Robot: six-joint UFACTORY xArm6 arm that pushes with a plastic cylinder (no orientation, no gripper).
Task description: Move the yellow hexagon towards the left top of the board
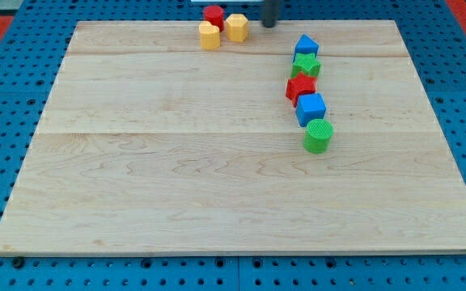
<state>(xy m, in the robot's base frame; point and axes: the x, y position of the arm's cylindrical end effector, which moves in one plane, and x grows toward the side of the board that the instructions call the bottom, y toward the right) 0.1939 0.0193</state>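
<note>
Wooden board [217, 178]: yellow hexagon [236, 27] upright, my tip [270, 24] right.

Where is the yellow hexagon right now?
The yellow hexagon sits at the board's top edge, left of centre, close beside the red cylinder and another yellow block; my tip is just right.

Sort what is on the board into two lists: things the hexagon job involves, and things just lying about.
In the job:
yellow hexagon
my tip, to the view's right of the hexagon
board

Lying about:
red cylinder
yellow block
blue block
green block
red block
blue cube
green cylinder
</note>
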